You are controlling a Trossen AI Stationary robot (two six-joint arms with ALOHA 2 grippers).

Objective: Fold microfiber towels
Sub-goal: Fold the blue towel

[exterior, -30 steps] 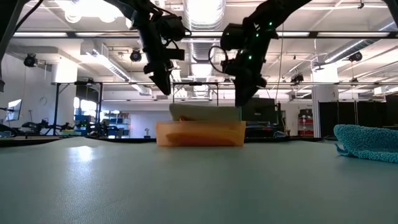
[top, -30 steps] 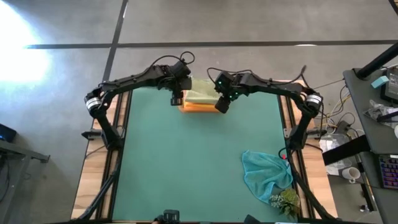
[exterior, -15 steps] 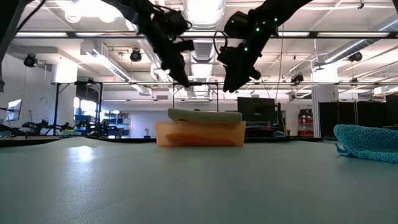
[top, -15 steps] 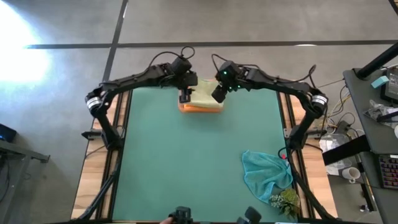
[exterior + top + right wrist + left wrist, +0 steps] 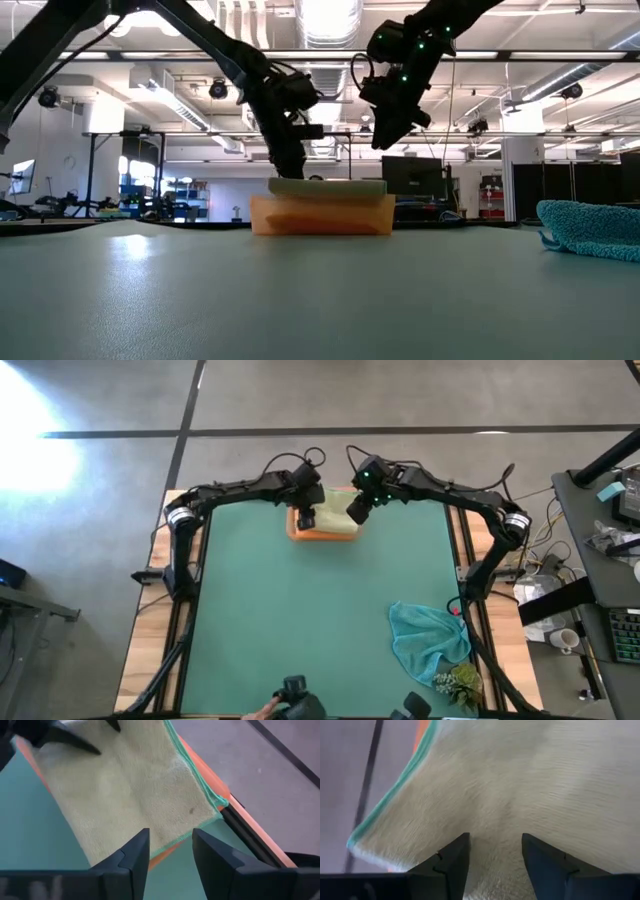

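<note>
Two grippers work the folded stack: left gripper [image 5: 306, 518], fingers spread, presses on the pale green towel [image 5: 335, 512] directly beneath it; right gripper [image 5: 356, 510] hangs above the opposite edge, fingers apart, empty. Judged best practice: press flat evenly and avoid dragging the top layer off the orange bin [image 5: 320, 215] below. Teal towel [image 5: 428, 641] lies crumpled, well apart from both.

We are noting soft, napped cloth on the pale green towel [image 5: 130, 790], shaggier pile on the teal towel [image 5: 428, 640], and a smooth matt table mat [image 5: 300, 620].
</note>
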